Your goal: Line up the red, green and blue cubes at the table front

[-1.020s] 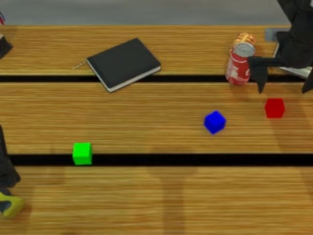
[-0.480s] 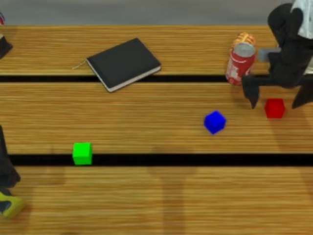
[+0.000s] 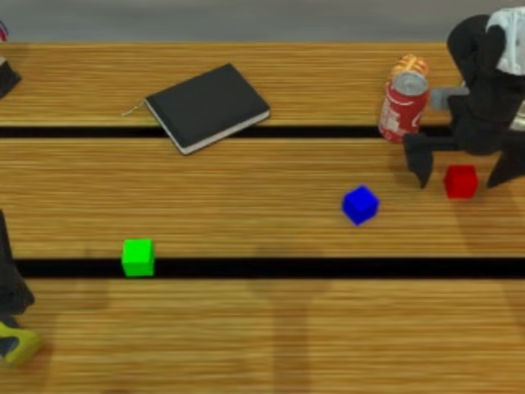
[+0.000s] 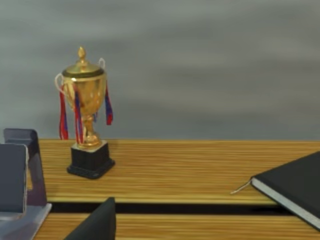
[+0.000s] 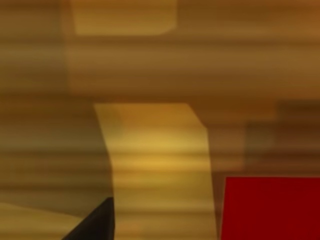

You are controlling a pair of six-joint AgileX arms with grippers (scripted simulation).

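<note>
Right gripper (image 3: pixel 461 168): having dropped lower, jaws spread, now straddling the red cube (image 3: pixel 461 181) beside the soda can (image 3: pixel 402 105); grasp pending. Left arm (image 3: pixel 12 316): parked, one jaw seen.

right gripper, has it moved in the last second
Yes. The right gripper came down toward the table front, from beside the soda can to straddling the red cube.

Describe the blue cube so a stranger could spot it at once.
Find the red soda can at the table's back right. Nearer the front and slightly left of it, on the middle plank, sits the blue cube. It is the only deep blue thing there; the red cube lies to its right.
</note>
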